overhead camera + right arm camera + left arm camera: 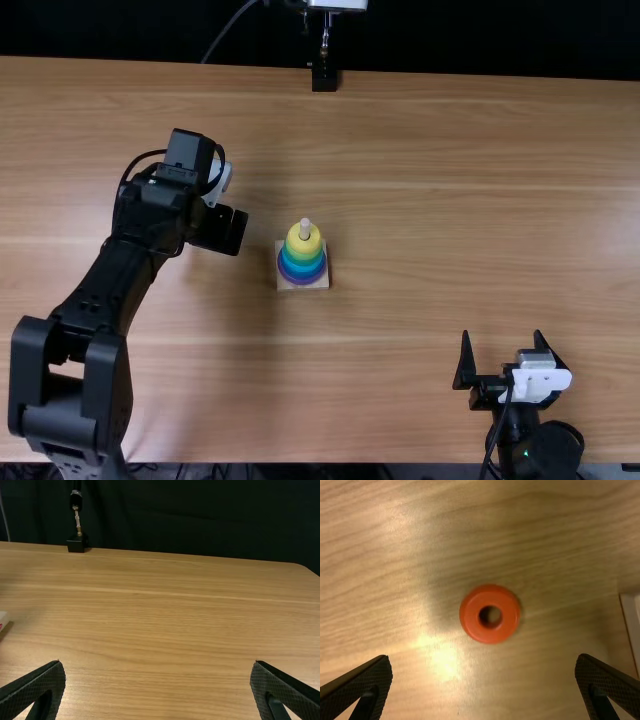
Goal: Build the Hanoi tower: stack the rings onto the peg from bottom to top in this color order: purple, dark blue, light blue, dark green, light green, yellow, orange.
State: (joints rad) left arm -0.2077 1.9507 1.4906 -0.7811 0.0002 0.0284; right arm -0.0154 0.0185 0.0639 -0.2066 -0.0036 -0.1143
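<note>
Tower point(320, 270) stands upright on the table point(450, 200) in the top view, its yellow ring point(297, 243) uppermost, the peg point(305, 227) rising through it, green and blue bands below and the purple ring point(300, 282) low down. The left gripper point(242, 232) hangs just to its left; the right gripper point(502, 335), open and empty, is well apart, over the table's near right part.

Left wrist view: the orange ring point(490, 594) lies flat on the wood, hole up, near the tower's base point(631, 625) but apart from it. The left fingers are parted, gripping nothing.

Right wrist view: the right fingers are spread wide, a black stand point(76, 544) at the table's far edge.
</note>
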